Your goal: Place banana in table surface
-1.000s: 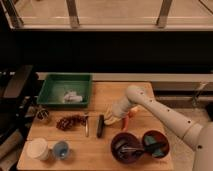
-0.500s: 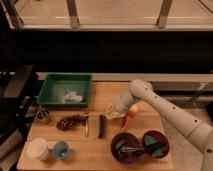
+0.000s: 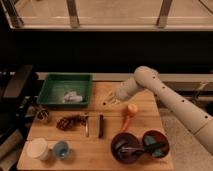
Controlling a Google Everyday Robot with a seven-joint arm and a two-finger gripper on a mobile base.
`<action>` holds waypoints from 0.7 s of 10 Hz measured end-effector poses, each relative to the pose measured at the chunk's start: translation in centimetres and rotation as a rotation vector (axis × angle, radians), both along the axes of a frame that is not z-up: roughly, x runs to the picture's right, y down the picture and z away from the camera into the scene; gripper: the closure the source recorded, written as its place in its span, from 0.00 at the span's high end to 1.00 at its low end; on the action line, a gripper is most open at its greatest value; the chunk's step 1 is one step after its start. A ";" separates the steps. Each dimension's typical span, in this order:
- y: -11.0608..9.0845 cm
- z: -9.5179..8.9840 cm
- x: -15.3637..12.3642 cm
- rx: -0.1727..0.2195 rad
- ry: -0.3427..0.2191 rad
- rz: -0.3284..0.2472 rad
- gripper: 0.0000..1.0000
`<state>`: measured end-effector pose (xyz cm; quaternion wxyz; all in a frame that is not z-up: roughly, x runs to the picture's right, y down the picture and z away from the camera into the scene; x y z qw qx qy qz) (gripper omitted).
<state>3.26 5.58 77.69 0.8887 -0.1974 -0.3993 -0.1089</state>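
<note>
My gripper (image 3: pixel 113 98), a small pale yellow cluster of slender curved pieces, sits at the end of my arm. My gripper (image 3: pixel 118 96) is shut, with no banana in it. It hangs well above the back middle of the light-brown wooden table surface (image 3: pixel 100 150), right of the green tray. The arm reaches in from the right, with its elbow (image 3: pixel 146 78) raised above the table's far edge. The gripper's own fingers are in view.
A green tray (image 3: pixel 55 85) with a white item stands at back left. An orange carrot-like item (image 3: pixel 129 113), a black bar (image 3: pixel 101 125), a brown item (image 3: pixel 70 121), two dark bowls (image 3: pixel 128 148) (image 3: pixel 155 142), a white cup (image 3: pixel 39 148) and a blue cup (image 3: pixel 61 148) lie on the table.
My gripper has risen from beside the black bar and moved back and right, over the back middle of the table.
</note>
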 end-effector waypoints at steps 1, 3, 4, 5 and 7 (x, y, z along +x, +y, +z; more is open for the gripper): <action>-1.4 -0.3 -0.5 0.020 -0.015 0.000 0.03; -2.5 0.5 -0.9 0.006 -0.044 0.014 0.22; -2.6 1.2 -1.3 -0.007 -0.057 0.014 0.30; -2.2 2.7 -2.0 -0.032 -0.076 0.007 0.42; -0.6 6.0 -3.0 -0.078 -0.103 0.000 0.60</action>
